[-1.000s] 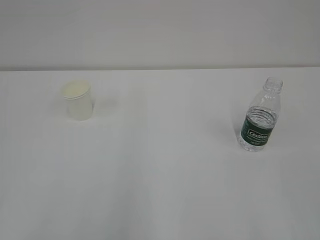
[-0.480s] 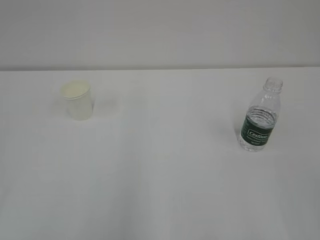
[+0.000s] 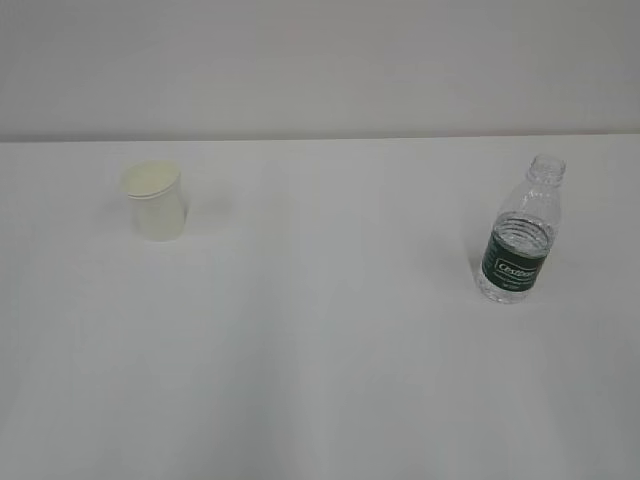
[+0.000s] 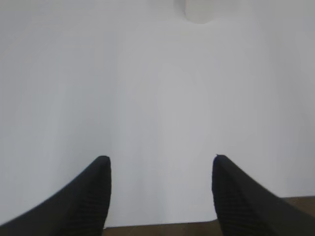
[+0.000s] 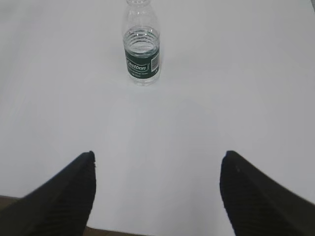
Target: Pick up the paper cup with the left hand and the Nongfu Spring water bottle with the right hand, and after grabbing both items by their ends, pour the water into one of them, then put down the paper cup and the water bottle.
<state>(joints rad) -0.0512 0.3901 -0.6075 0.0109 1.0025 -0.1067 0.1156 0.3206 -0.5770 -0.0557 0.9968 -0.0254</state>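
Observation:
The white paper cup point(image 3: 156, 203) stands upright at the table's back left, its cream inside showing. Only its base point(image 4: 200, 11) shows in the left wrist view, at the top edge, far ahead of my open, empty left gripper point(image 4: 160, 158). The C'estbon water bottle point(image 3: 518, 235) stands uncapped at the right, clear with a dark green label and some water in it. In the right wrist view the bottle point(image 5: 141, 46) is well ahead and slightly left of my open, empty right gripper point(image 5: 158, 154). Neither arm appears in the exterior view.
A white table point(image 3: 320, 350) spreads under both objects, with a pale wall behind it. The table's near edge point(image 4: 157, 227) shows below the left fingers, with brown floor beyond it, and again at the bottom left of the right wrist view.

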